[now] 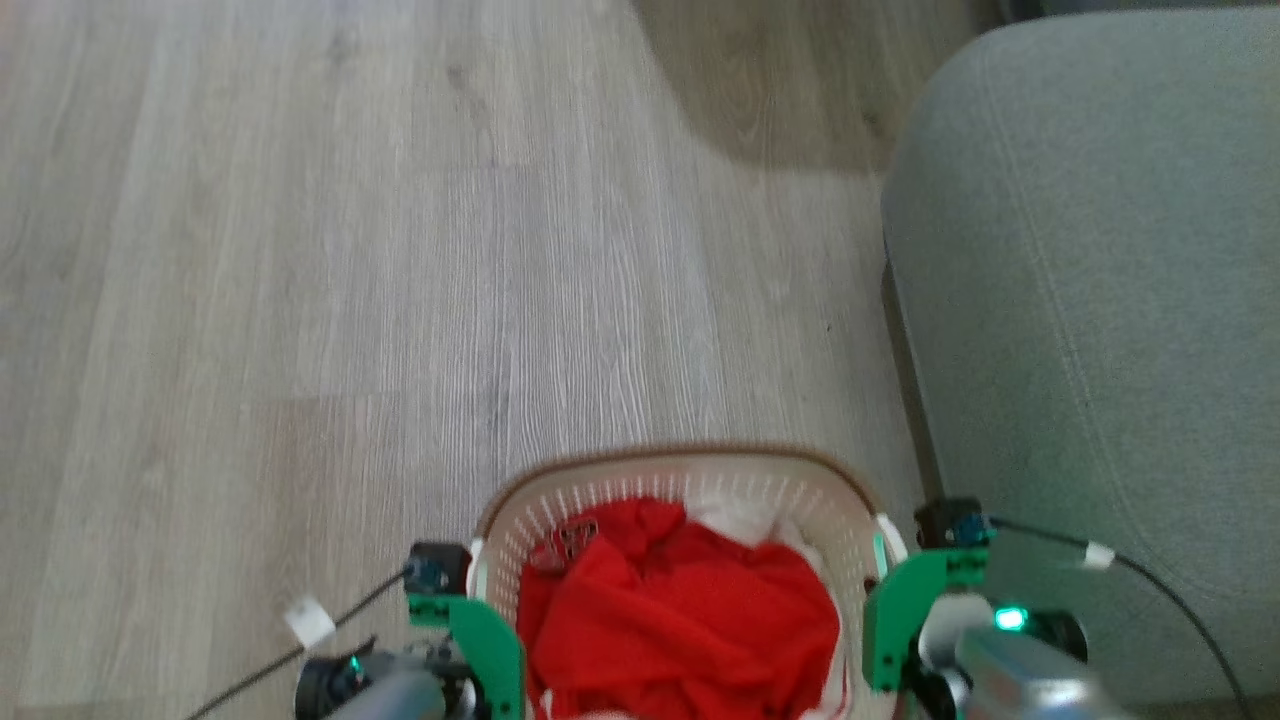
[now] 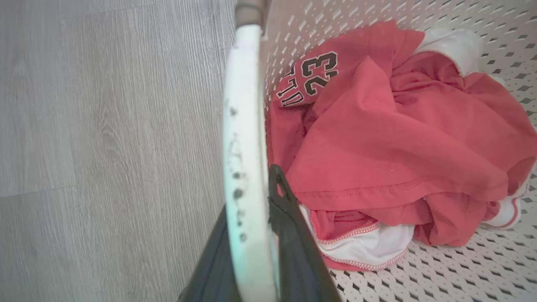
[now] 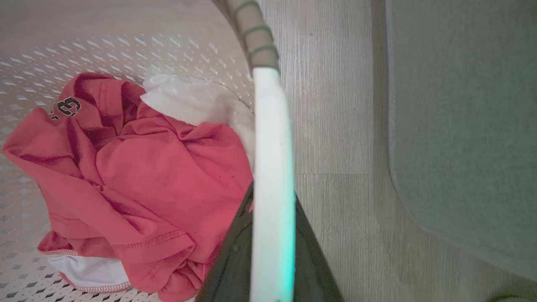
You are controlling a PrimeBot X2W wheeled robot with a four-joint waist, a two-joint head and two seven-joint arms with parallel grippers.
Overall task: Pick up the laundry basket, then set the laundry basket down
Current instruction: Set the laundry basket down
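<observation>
The laundry basket [image 1: 690,470] with red clothes [image 1: 680,610] is just beside the grey sofa [image 1: 1100,300]. The left gripper [image 2: 250,197] and the right gripper [image 3: 272,201] each pinch a white handle [image 2: 243,105]. I can't tell if it's off the floor. Putting it down comes later.

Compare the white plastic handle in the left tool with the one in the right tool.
The left white plastic handle is speckled with dark smudges; the right white plastic handle looks clean. The left handle has pale wood-look floor beside it; the right handle has a grey fabric sofa nearby. Shared: both are curved handles of the cream perforated laundry basket, gripped by the left tool and right tool.
</observation>
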